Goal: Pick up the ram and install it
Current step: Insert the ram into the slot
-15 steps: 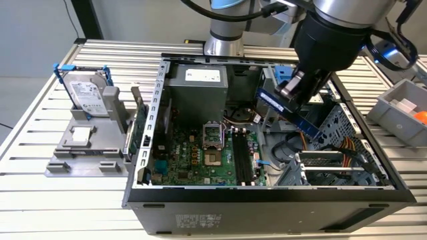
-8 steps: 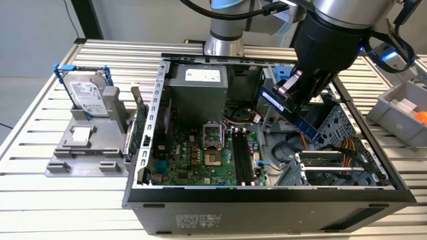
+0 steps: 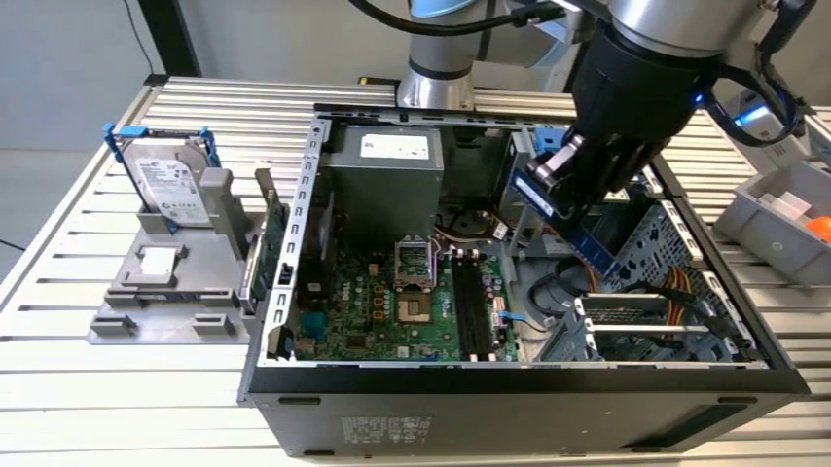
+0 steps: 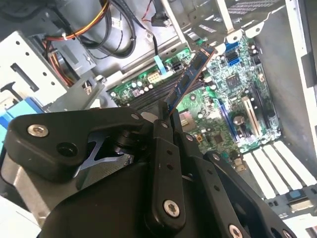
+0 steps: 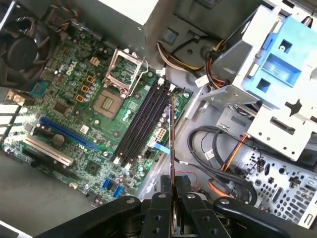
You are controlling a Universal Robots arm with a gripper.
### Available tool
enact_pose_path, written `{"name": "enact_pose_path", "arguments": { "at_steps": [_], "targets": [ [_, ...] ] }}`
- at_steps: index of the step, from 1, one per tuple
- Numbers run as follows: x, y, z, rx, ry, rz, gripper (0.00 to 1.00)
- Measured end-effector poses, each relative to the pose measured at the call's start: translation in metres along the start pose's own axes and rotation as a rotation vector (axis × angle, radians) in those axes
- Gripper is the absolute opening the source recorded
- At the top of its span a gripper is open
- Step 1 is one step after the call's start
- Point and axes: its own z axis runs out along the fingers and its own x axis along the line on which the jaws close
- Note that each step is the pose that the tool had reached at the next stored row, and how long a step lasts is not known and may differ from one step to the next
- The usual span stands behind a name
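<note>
The end effector (image 4: pixel 166 116) is clamping the ram (image 4: pixel 190 79) near its middle between its black fingers. The dark blue stick is slanting out on both sides of them and hanging above the cables beside the green motherboard (image 4: pixel 233 94), to the right of the dark memory slots (image 4: pixel 148 95). Orange and yellow cables (image 4: pixel 84 27) are curving over a grey metal cage (image 4: pixel 29 74) near the board.
</note>
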Motion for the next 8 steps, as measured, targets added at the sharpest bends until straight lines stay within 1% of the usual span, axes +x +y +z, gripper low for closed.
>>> {"name": "enact_pose_path", "arguments": {
  "at_steps": [4,8],
  "targets": [
    [0.0000,0.0000,0.0005,0.0015,-0.0011,0.048,0.00],
    [0.0000,0.0000,0.0009,0.0026,-0.0021,0.088,0.00]
  ]
}}
